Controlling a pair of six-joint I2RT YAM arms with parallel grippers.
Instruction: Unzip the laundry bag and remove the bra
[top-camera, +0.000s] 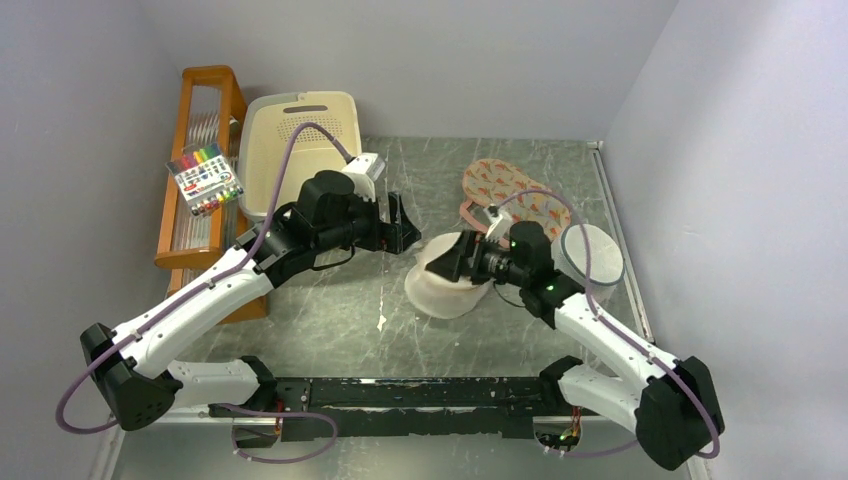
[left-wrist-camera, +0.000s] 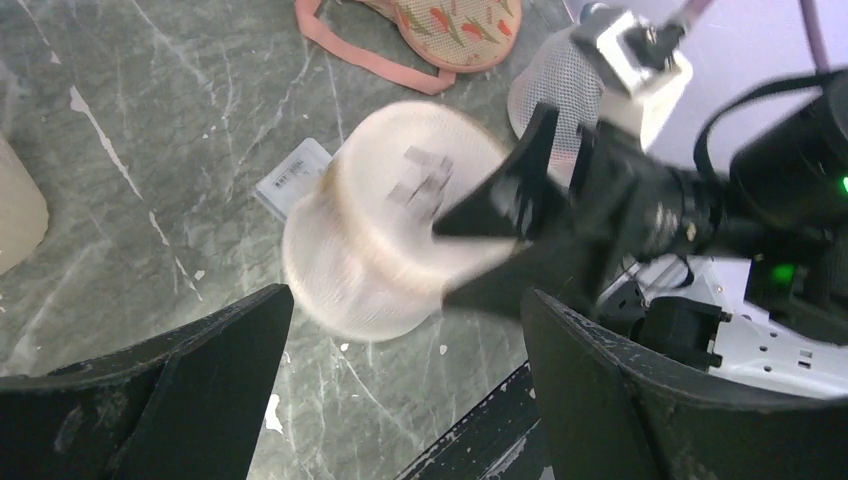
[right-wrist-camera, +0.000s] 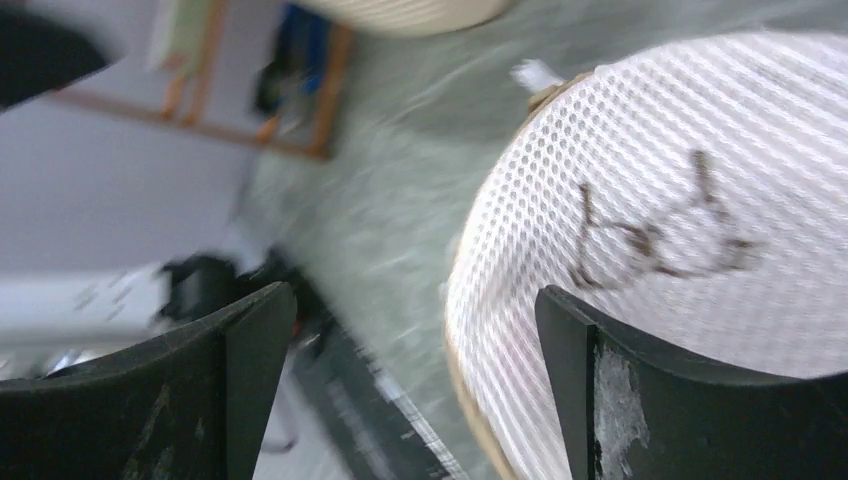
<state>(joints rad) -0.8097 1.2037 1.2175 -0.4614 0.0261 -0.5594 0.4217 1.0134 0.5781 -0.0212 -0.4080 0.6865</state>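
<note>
Round cream-beige mesh laundry bag: table centre, squiggle face toward right gripper.
Right gripper: jaws spread, nothing grasped, reaching over bag from its right side, probably to pin it.
Left gripper: released, hovering at 11 o'clock, likely awaiting zip.
Patterned pink-strapped bra: on tabletop at 1 o'clock, apparently outside bag.

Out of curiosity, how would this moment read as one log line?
left gripper: open, above table | right gripper: open, at laundry bag | bra: on table, outside bag
</note>
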